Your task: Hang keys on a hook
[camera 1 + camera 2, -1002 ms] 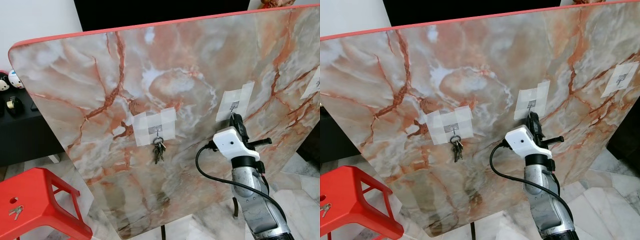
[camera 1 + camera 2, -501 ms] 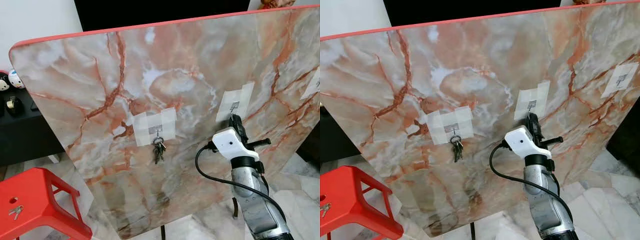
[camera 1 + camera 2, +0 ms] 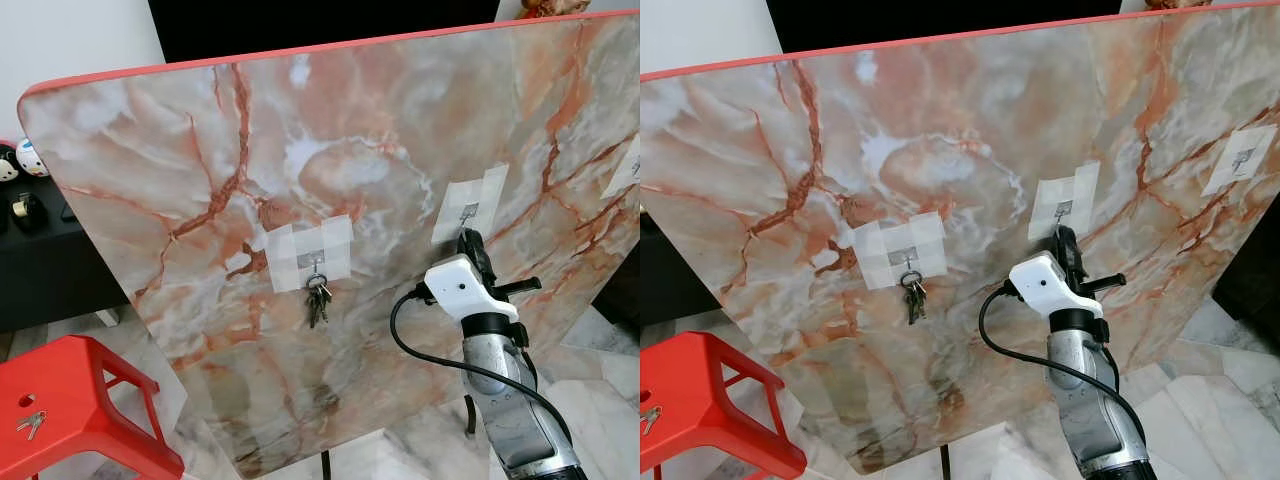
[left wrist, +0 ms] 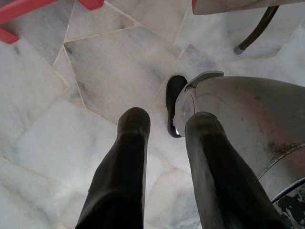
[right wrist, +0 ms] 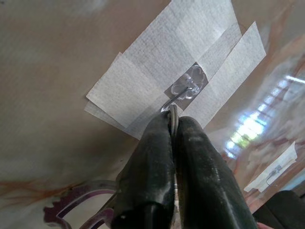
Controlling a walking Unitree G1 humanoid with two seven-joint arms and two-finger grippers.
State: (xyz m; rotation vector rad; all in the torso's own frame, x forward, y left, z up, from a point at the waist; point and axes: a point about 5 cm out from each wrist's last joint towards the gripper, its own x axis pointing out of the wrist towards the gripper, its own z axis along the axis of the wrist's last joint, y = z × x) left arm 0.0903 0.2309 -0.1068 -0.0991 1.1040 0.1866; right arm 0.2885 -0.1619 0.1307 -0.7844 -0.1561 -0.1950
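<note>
Marble-patterned tabletop with a red rim, tipped on edge, carries hooks under white tape patches. Right claw, fingers clenched on a thin metal key ring, holds it at the clear taped hook. Left of it, a bunch of metal keys hangs from another taped hook. Red plastic stool bears loose keys. Left claw, released, hangs over pale marble floor.
</note>
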